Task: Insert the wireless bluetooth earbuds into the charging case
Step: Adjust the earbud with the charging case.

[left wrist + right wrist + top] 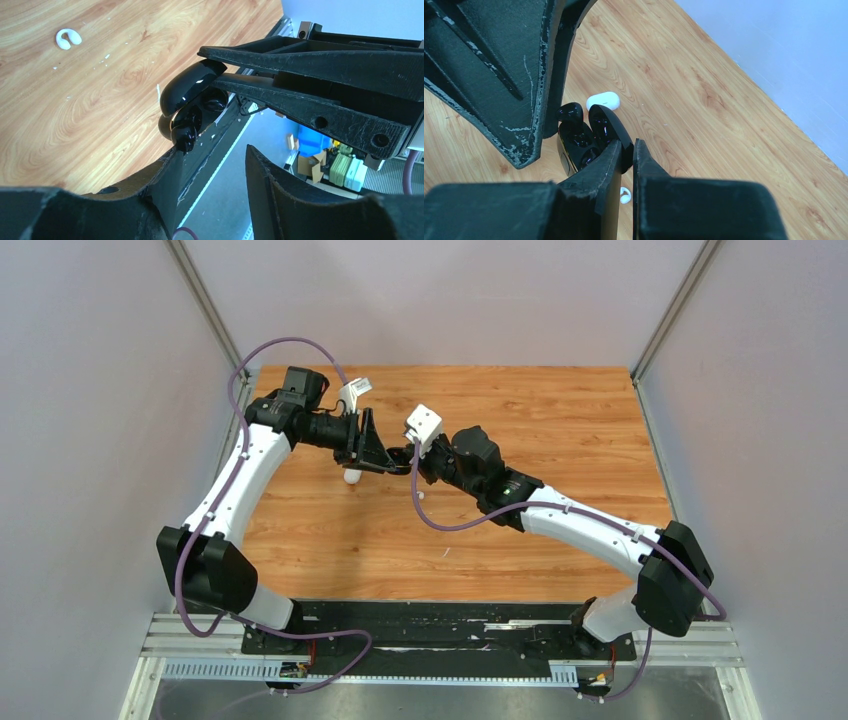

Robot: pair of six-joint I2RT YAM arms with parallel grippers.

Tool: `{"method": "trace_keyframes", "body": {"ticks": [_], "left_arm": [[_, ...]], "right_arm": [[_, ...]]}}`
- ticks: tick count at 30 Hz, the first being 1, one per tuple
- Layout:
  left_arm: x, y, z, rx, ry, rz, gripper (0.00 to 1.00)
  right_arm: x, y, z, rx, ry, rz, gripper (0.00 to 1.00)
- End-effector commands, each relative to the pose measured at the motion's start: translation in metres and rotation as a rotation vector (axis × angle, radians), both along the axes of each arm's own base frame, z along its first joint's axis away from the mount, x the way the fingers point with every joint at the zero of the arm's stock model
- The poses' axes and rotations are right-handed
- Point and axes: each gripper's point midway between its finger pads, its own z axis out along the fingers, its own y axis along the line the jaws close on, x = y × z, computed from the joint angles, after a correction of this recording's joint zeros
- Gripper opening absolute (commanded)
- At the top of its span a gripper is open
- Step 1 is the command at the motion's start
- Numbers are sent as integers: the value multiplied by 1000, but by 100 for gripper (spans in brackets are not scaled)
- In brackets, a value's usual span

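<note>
Grey walls [100, 390] close in a wooden desk [560, 440], with an aluminium rail [450, 652] along its near edge where both bases are bolted. Purple cable [290, 342] loops over the left arm [240, 480]. The right arm [590, 525] reaches in from the other side. The two meet above the middle of the desk.

The left fingers [390, 462] stand apart, with an empty gap showing between them in the left wrist view. One broad finger fills much of the right wrist view and hides the desk behind it. The right fingers [412, 454] are pinched narrow on the raised lid of the black charging case [187, 85], which hangs open above the desk.

A white pebble-shaped case [603, 100] lies shut on the desk, just left of the black one and partly under the left fingers in the top view.

A glossy black earbud [570, 112] sits at the rim of the open case, against the tip of one left finger. Whether it is seated in its well cannot be told. A white earbud [68, 38] lies loose on the wood, well apart from both cases.
</note>
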Motion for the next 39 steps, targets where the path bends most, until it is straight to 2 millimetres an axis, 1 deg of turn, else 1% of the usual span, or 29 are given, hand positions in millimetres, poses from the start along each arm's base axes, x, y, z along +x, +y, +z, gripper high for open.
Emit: {"method": "trace_keyframes", "body": {"ticks": [1,6,9,12,15,17,19,21,22,23,27,28,32,37,39], "left_arm": [[-5,-3,23,-46,-71,-41,55],[-7,-3,25,-50,-68,-53,54],[-8,-3,25,-44,-68,-54,57],[-13,1,17,-16,-54,-60,58],[-14,11,8,66,-71,-48,64],[-17,16,10,101,-91,-73,67],[-20,20,16,112,-106,-93,69],[-22,24,21,105,-121,-87,71],[-21,25,19,97,-128,-80,72],[-24,24,23,76,-138,-80,72],[-26,18,15,24,-93,-60,75],[-24,17,11,18,-82,-50,76],[-14,11,8,-16,-73,-28,78],[-5,3,11,-71,-27,-16,76],[-5,0,12,-87,-10,-19,75]], "right_arm": [[-1,7,24,64,-49,23,0],[-3,7,22,61,-52,32,0],[-3,6,22,60,-54,32,0],[-3,6,24,64,-59,33,0],[-3,2,29,64,-82,32,0],[-3,-2,32,56,-105,31,0],[-7,-9,36,55,-128,32,0],[-10,-14,35,53,-132,31,0],[-12,-17,33,54,-127,28,0],[-14,-18,31,54,-124,27,0],[-18,-22,22,57,-95,22,0],[-20,-22,21,57,-90,30,0],[-25,-18,17,48,-80,57,0],[-24,-15,14,32,-82,61,0],[-23,-14,14,28,-82,61,0]]}}
